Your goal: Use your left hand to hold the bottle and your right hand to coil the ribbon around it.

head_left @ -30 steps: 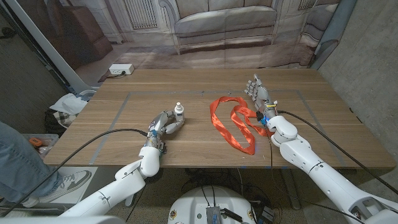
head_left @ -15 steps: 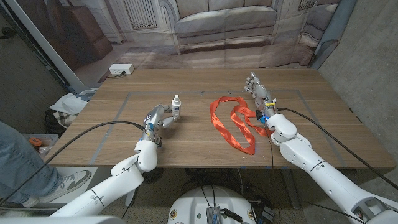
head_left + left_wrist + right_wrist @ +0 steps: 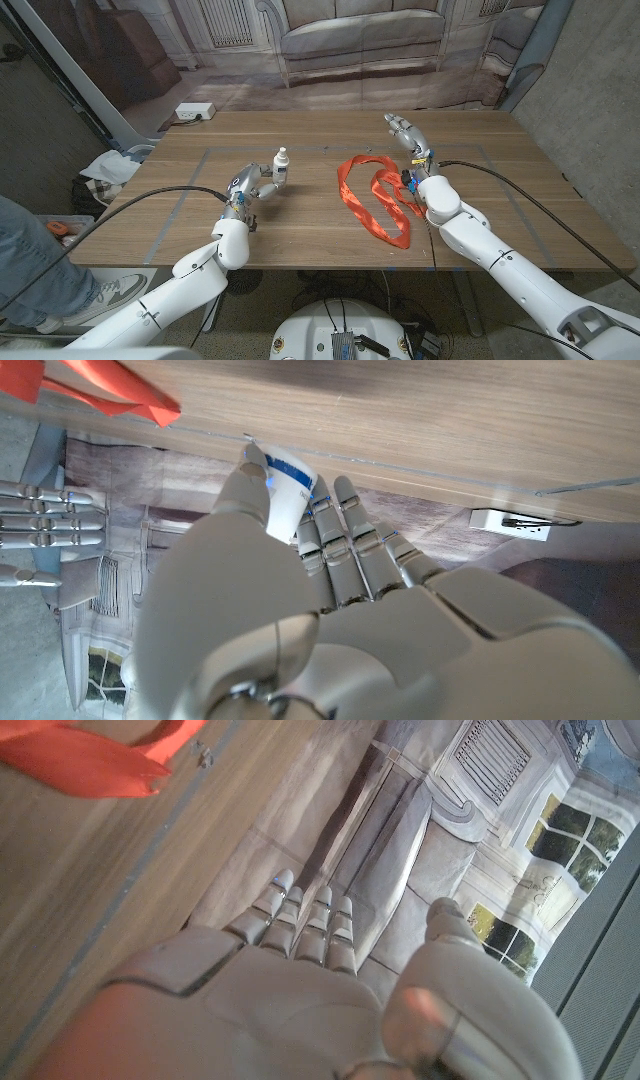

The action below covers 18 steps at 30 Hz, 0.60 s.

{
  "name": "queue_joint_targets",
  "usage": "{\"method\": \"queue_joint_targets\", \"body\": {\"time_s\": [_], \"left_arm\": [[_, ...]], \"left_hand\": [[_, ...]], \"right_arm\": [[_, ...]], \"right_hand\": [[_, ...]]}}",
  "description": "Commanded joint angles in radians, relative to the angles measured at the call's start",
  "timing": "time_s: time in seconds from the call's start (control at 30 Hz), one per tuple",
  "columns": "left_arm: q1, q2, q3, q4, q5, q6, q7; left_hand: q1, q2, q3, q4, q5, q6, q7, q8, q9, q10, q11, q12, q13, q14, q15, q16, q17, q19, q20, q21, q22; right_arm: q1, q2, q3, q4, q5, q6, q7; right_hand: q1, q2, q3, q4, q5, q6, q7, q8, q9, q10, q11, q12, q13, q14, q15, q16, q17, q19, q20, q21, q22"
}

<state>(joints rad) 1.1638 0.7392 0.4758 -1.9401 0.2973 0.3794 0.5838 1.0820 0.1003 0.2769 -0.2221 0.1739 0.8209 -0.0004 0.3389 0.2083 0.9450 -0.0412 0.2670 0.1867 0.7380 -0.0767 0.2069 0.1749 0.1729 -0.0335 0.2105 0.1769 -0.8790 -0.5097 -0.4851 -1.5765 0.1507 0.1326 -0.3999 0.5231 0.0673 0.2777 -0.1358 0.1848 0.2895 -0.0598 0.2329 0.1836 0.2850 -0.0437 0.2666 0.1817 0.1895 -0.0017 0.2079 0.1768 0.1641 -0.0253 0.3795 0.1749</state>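
Bottle (image 3: 282, 165) upright mid-worktop, left of centre, pinched by left hand (image 3: 250, 188) to steady it for wrapping. Ribbon (image 3: 375, 195) loose beside it (uncoiled). Right hand (image 3: 405, 131) spread, empty, past ribbon toward the far edge.

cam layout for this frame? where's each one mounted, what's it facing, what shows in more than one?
Head view: fixed on the head, looking down at the wooden table; both arms, left hand at the bottle, right hand beyond the ribbon.
Left wrist view: along the palm of the left hand, bottle between its fingers.
Right wrist view: along the palm of the right hand, fingers apart, holding nothing.
Shared: ribbon shows in all three; bottle in head and left wrist.
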Motion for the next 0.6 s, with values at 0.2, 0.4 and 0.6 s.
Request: {"method": "queue_joint_targets", "body": {"time_s": [0.2,0.4,0.6], "left_arm": [[0.005,-0.05,-0.018,0.072,-0.114,-0.217,0.037],[0.01,-0.058,-0.033,0.077,-0.151,-0.275,0.03],[0.017,-0.061,-0.046,0.076,-0.178,-0.288,0.014]], "left_hand": [[0.049,0.053,0.13,0.115,0.005,0.147,-0.043,0.021,0.002,0.157,-0.144,0.051,0.136,-0.006,-0.075,-0.007,0.003,0.003,0.002,-0.003,0.001],[0.048,0.051,0.134,0.115,0.005,0.148,-0.041,0.021,0.002,0.158,-0.142,0.051,0.144,-0.007,-0.074,-0.008,0.003,0.003,0.002,-0.004,0.001],[0.046,0.048,0.14,0.116,0.005,0.151,-0.042,0.023,0.001,0.157,-0.144,0.051,0.153,-0.007,-0.074,-0.009,0.004,0.003,0.003,-0.005,0.001]], "right_arm": [[0.166,0.005,-0.171,-0.043,-0.444,-0.306,-0.131],[0.197,-0.016,-0.202,-0.056,-0.502,-0.393,-0.082],[0.211,-0.038,-0.228,-0.06,-0.552,-0.469,-0.049]], "right_hand": [[0.103,-0.003,0.026,-0.039,-0.004,0.067,-0.046,0.008,0.007,0.074,-0.042,0.014,0.002,0.072,-0.02,0.007,0.001,0.088,0.011,0.001,0.004],[0.15,-0.011,0.033,-0.043,-0.005,0.093,-0.066,0.009,0.008,0.107,-0.057,0.019,0.002,0.099,-0.034,0.006,0.001,0.112,0.002,-0.001,0.005],[0.2,-0.027,0.029,-0.036,-0.005,0.137,-0.081,0.011,0.009,0.161,-0.086,0.027,0.001,0.167,-0.054,0.017,0.004,0.176,-0.027,0.009,0.009]]}}
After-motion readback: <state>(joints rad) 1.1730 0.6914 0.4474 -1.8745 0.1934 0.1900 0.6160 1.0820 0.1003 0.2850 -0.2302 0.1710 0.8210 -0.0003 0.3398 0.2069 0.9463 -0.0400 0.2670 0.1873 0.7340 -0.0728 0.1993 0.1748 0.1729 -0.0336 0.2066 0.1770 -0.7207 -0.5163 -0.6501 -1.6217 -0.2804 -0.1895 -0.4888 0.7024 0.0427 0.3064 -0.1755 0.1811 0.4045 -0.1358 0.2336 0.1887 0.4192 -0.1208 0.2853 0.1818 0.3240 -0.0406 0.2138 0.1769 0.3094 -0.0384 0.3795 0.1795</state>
